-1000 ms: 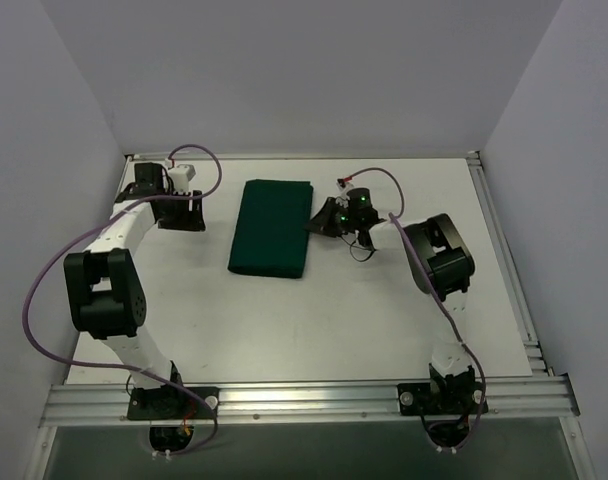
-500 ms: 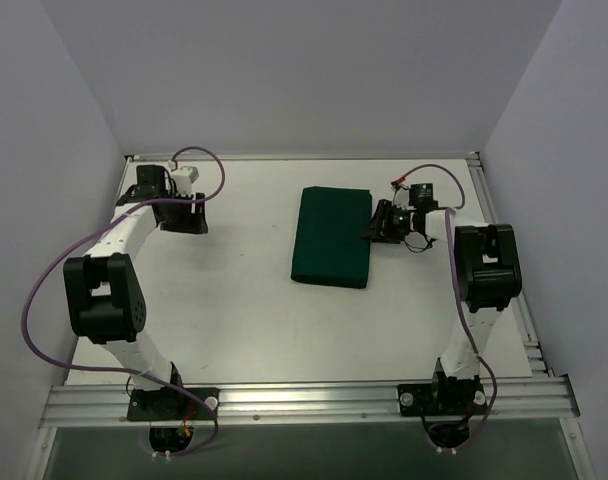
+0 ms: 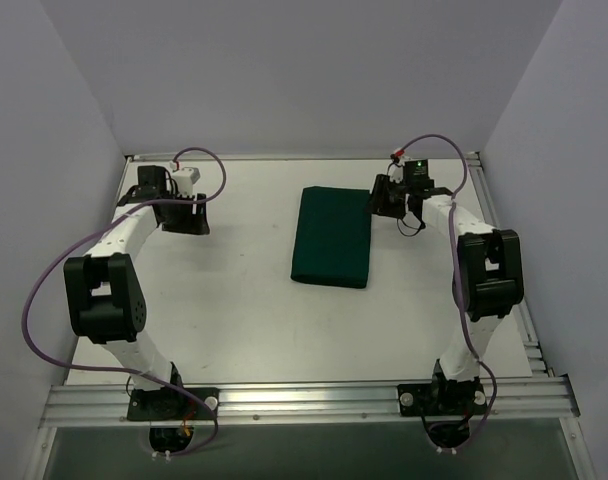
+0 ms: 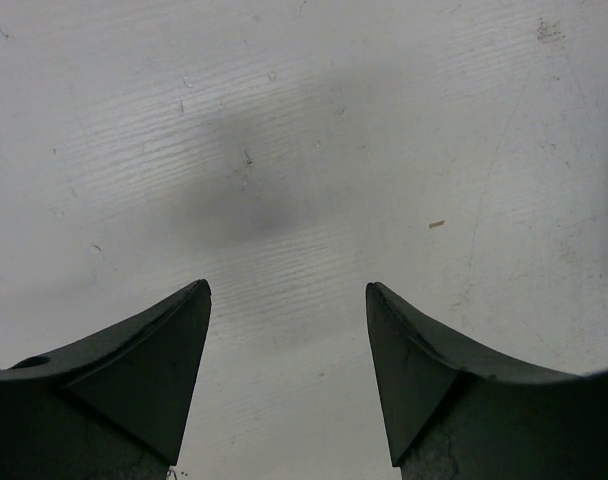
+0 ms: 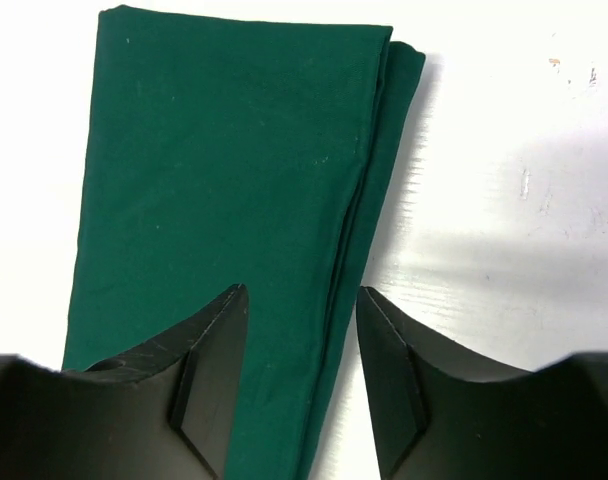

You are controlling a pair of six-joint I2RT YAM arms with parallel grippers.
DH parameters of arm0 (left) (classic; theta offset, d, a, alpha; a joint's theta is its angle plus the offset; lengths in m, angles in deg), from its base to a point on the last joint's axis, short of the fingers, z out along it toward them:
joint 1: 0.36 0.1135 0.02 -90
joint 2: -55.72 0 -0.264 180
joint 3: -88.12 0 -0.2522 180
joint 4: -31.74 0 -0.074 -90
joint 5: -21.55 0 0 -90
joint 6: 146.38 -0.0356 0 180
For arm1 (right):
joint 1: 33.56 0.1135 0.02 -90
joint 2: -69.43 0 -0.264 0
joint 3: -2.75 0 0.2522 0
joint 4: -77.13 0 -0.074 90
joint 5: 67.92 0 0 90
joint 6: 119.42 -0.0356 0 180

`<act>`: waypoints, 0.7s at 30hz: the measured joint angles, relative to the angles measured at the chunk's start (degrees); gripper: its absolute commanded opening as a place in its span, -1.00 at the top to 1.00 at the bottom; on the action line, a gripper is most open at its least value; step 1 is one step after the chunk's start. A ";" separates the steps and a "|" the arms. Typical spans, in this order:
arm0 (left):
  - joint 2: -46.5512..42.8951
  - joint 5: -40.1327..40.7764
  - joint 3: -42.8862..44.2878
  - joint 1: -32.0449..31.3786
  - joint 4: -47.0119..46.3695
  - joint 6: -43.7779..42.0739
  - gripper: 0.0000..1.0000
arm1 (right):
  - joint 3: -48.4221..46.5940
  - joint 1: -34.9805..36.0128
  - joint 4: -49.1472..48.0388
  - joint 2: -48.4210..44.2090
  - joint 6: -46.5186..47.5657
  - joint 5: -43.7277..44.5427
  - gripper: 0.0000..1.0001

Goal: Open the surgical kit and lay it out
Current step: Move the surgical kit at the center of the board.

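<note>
Closed surgical kit, a folded dark green bundle, flat on the table right of centre. Right gripper at its far right edge, fingers partly parted over the fold, clamping nothing. Left gripper, far left, wide open above bare table

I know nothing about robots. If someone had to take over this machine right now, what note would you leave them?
Left claw: open, empty, over the table at its far left.
Right claw: open, holding nothing, poised over the layered edge of the folded green drape.
Drape: lies flat on the table, right of centre, fully folded.
Done: nothing unfolded yet.
Left: open the drape and lay out whatever it wraps; the contents are hidden.
</note>
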 measured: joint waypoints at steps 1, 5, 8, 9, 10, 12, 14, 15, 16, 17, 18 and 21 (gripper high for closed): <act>0.00 -0.02 0.00 0.00 0.00 0.00 -0.46 | -0.11 0.26 0.00 0.15 -0.22 0.59 0.21; 0.00 -0.15 0.00 0.00 -0.04 0.02 -0.46 | -1.18 1.62 0.07 2.21 -0.76 2.10 0.34; 0.00 -0.17 0.00 0.00 -0.04 0.02 -0.46 | -2.43 2.54 0.17 4.33 -1.03 2.91 0.34; 0.00 -0.20 0.00 0.00 -0.04 0.02 -0.46 | -2.71 2.71 0.15 4.90 -1.09 2.99 0.35; 0.00 -0.22 0.00 0.00 -0.04 0.02 -0.46 | -2.89 2.91 0.11 5.42 -1.11 3.34 0.34; 0.00 -0.33 -0.02 0.00 -0.04 0.02 -0.46 | -3.02 3.19 0.09 6.32 -1.14 4.00 0.34; 0.00 -0.39 -0.02 0.00 -0.04 0.02 -0.46 | -3.02 3.32 0.11 6.93 -1.14 4.48 0.34; 0.00 -0.42 -0.02 0.00 -0.07 0.02 -0.46 | -3.02 3.32 0.09 7.19 -1.16 4.63 0.34; 0.00 -0.42 -0.02 0.00 -0.04 0.02 -0.46 | -3.02 3.32 0.07 7.28 -1.25 4.72 0.34; 0.00 -0.46 -0.02 -0.04 -0.07 0.02 -0.46 | -3.02 3.32 0.07 7.34 -1.27 4.83 0.35; 0.00 -0.52 -0.02 -0.04 -0.07 0.02 -0.46 | -3.02 3.32 0.04 7.37 -1.31 4.87 0.34; 0.00 -0.59 -0.02 -0.04 -0.07 0.02 -0.46 | -3.02 3.32 0.09 7.39 -1.29 5.27 0.34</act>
